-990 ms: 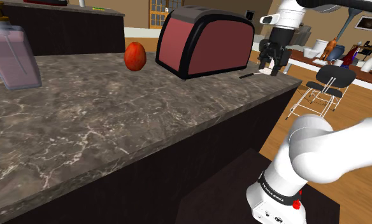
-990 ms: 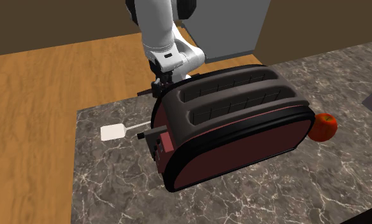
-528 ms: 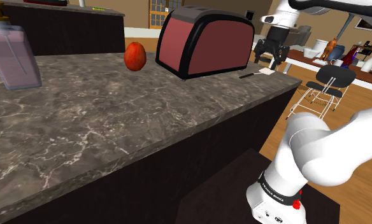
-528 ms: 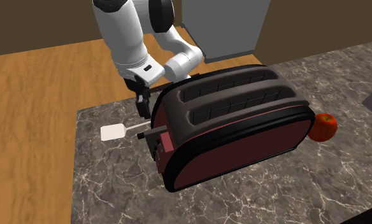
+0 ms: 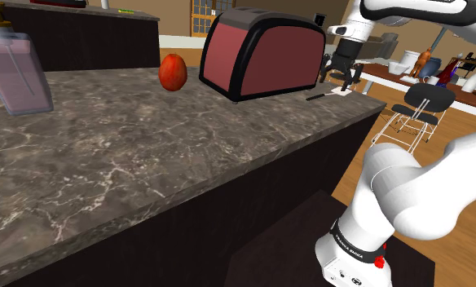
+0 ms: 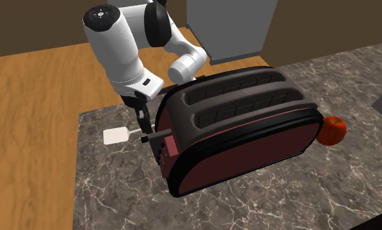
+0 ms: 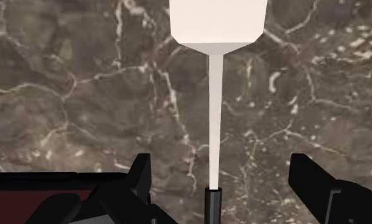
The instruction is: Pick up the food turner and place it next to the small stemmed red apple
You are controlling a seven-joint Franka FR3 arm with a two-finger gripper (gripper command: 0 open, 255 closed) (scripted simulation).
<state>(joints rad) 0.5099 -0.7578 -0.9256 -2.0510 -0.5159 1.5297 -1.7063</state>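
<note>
**A:** How far along is the job?

**B:** Barely begun, I'd say. The turner (image 7: 214,114) lies flat on the stone counter (image 6: 104,189), not lifted and not gripped.

**A:** Where exactly is it?

**B:** At the counter's end, just beside the narrow end of the red toaster (image 6: 242,124). In the second exterior view its pale blade sits to the toaster's left. The thin shaft runs back toward the toaster.

**A:** And the gripper?

**B:** The gripper (image 7: 221,162) hangs right over the turner. Its fingers stand wide apart, one on each side of the shaft where it meets the dark handle, and neither touches it. From the shoulder view the gripper (image 5: 345,75) sits just above the turner (image 5: 330,94), past the toaster's right side.

**A:** So the aim looks done?

**B:** It looks so to me: the shaft runs nearly midway between the fingers. What remains is to come down, close on the handle and lift.

**A:** Then the apple?

**B:** Yes. The apple (image 5: 173,72) stands on the counter at the toaster's other end, well apart from the turner. In the second exterior view the apple (image 6: 332,130) peeks out on the right. The carry has to pass over or around the toaster, and then the turner goes down beside the fruit. All of that is left.
</note>
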